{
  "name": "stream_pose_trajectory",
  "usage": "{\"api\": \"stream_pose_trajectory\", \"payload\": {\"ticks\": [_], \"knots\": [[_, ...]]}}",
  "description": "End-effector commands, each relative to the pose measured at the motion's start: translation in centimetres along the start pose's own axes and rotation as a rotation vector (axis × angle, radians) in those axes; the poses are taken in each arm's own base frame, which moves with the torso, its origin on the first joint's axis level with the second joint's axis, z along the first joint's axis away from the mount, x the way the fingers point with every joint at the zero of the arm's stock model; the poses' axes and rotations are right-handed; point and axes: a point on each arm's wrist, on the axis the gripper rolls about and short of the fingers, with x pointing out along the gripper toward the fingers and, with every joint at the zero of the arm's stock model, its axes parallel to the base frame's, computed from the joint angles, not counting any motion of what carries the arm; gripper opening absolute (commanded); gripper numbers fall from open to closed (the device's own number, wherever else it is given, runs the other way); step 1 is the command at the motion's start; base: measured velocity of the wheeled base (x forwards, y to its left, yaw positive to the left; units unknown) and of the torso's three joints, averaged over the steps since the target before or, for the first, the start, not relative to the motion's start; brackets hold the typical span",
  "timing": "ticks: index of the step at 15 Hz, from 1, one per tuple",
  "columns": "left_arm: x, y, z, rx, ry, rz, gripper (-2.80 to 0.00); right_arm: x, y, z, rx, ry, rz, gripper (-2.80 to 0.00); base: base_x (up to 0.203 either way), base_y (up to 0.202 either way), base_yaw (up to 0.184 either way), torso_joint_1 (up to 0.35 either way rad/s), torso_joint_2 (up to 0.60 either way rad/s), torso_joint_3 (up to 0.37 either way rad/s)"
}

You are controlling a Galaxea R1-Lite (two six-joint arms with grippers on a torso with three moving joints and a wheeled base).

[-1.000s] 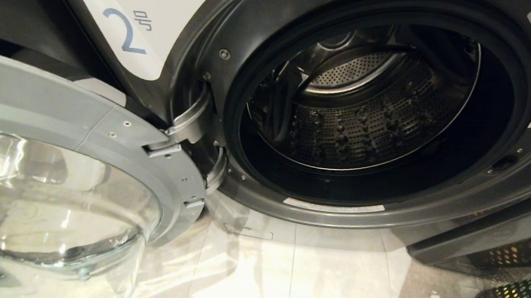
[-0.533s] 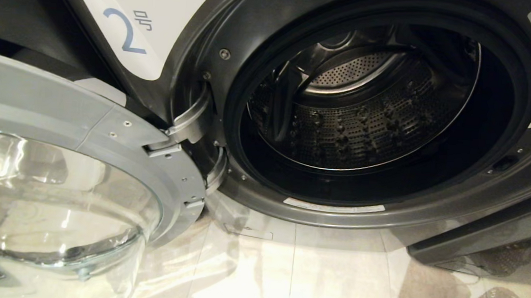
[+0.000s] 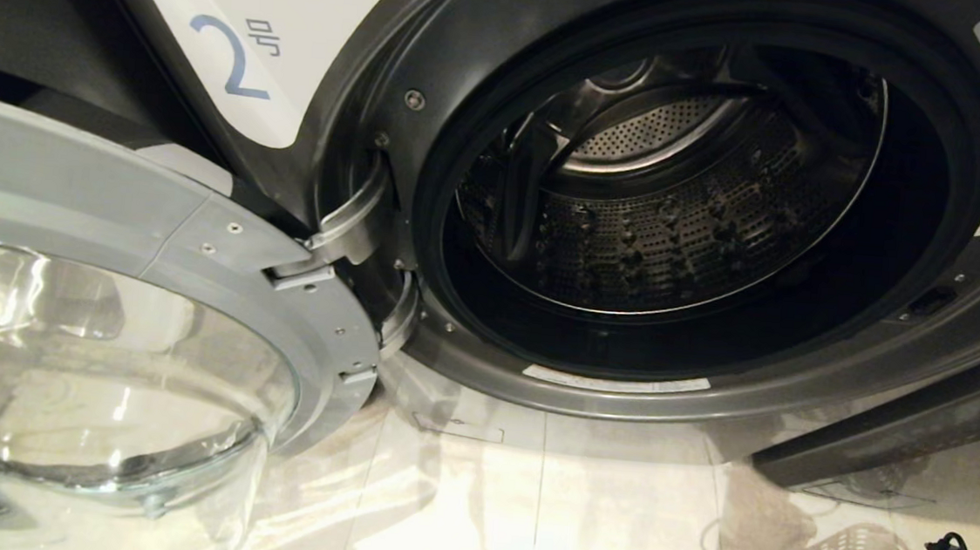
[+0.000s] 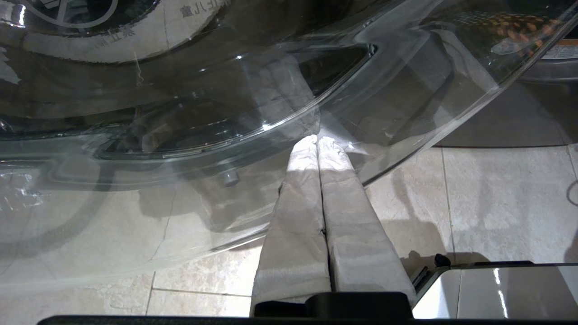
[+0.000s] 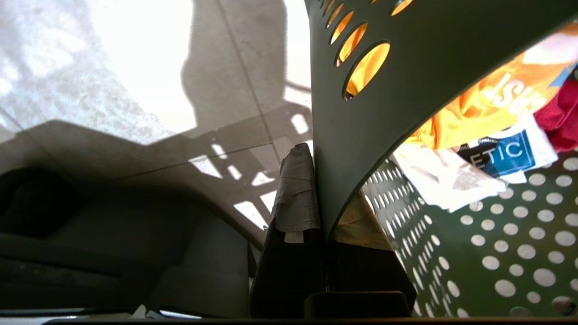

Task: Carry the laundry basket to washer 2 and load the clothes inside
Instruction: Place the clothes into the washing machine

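Pale floor tiles (image 3: pixel 594 510) run up to washer 2 (image 3: pixel 437 61); its door (image 3: pixel 153 222) is swung open to the left, and I see the drum (image 3: pixel 661 210) with no clothes in it. Left gripper (image 4: pixel 318 141) sits low by the door glass, padded fingers (image 4: pixel 298 189) pressed together, holding nothing. Right gripper (image 5: pixel 318 180) is clamped on the wall of the laundry basket (image 5: pixel 388 90), one finger outside, one inside. In the head view I only get a corner of the basket at the near right edge, with the right arm's dark hardware beside it. Basket is upright, and the clothes (image 5: pixel 487 131) are inside it: yellow, white with blue print, red.
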Motion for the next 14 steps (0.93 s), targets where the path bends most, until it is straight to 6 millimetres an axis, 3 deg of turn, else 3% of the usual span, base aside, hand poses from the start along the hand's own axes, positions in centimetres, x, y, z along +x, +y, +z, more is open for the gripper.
{"api": "stream_pose_trajectory", "payload": {"ticks": [1, 7, 14], "knots": [[0.0, 0.0, 0.0, 0.000, 0.001, 0.000, -2.80, -0.1, 1.3, -0.1, -0.048, -0.003, 0.027, -2.80, 0.000, 0.000, 0.000, 0.000, 0.00, 0.000], [0.0, 0.0, 0.0, 0.000, 0.001, 0.000, -2.80, 0.0, 5.3, -0.5, -0.217, -0.029, 0.129, -2.80, 0.000, 0.000, 0.000, 0.000, 0.00, 0.000], [0.0, 0.0, 0.0, 0.000, 0.001, 0.000, -2.80, -1.5, 8.8, -3.9, -0.507, 0.040, 0.212, -2.80, 0.000, 0.000, 0.000, 0.000, 0.00, 0.000]]}}
